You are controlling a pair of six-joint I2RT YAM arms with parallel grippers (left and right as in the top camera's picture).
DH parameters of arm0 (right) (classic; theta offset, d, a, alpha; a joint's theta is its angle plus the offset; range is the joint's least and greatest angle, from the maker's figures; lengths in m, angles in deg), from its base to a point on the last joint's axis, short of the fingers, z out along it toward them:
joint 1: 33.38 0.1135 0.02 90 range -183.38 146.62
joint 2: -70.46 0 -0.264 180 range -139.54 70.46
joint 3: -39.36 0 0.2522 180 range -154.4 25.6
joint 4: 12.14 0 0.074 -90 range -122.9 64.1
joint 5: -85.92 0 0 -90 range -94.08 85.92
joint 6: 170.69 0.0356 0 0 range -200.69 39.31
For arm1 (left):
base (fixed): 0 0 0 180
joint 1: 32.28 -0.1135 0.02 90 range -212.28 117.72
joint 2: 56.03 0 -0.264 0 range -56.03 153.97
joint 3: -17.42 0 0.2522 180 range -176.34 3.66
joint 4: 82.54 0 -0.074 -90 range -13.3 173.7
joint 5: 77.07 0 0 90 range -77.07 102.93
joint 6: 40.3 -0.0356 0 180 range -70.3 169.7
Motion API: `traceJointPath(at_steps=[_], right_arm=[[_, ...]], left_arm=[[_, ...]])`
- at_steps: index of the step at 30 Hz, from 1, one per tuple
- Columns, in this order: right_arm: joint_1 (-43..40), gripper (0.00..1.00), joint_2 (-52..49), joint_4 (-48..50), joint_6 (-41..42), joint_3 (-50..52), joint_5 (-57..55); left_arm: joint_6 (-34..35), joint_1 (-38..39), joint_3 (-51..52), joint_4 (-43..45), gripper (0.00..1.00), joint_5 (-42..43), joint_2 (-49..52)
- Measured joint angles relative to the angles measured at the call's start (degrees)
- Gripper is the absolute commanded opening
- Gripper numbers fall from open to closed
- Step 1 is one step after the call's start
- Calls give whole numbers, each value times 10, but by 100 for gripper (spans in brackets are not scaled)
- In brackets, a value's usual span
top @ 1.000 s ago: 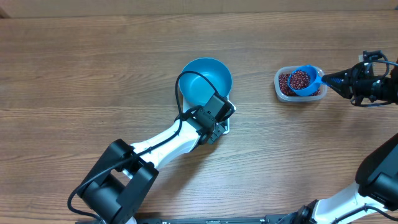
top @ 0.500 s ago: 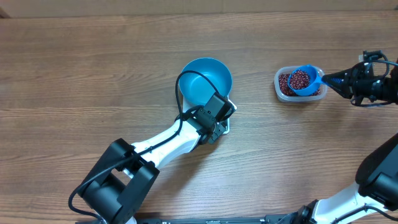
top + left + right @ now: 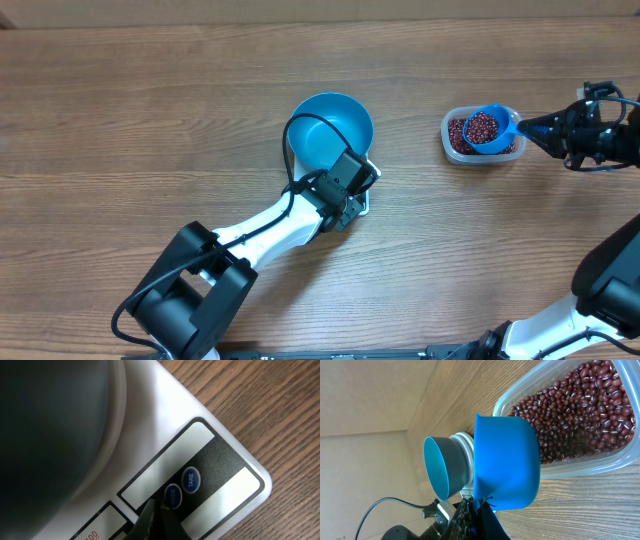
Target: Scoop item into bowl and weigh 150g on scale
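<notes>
The teal bowl [image 3: 332, 128] stands on the white scale [image 3: 165, 405], holding nothing I can see. My left gripper [image 3: 159, 505] is shut, its tips resting at the blue button [image 3: 173, 496] beside the TARE button [image 3: 190, 480] on the scale's panel. In the overhead view the left gripper [image 3: 352, 190] covers most of the scale. My right gripper [image 3: 537, 127] is shut on the handle of a bright-blue scoop [image 3: 487, 129]. The scoop, loaded with red-brown beans [image 3: 484, 125], hangs over the clear tub [image 3: 456, 146]. More beans [image 3: 580, 410] fill that tub.
The left arm [image 3: 260, 235] runs from the table's front left to the scale, with a black cable [image 3: 300, 135] looping over the bowl's rim. The right arm [image 3: 600, 135] comes in from the right edge. Bare wooden tabletop [image 3: 150, 110] surrounds everything.
</notes>
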Motion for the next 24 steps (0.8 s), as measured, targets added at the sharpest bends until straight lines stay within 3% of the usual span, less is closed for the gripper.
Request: traceJointPath(at_steps=[24], right_arm=[[0,4,0,0,-1,0,0]], left_arm=[[0,-9,0,5,4,0,0]])
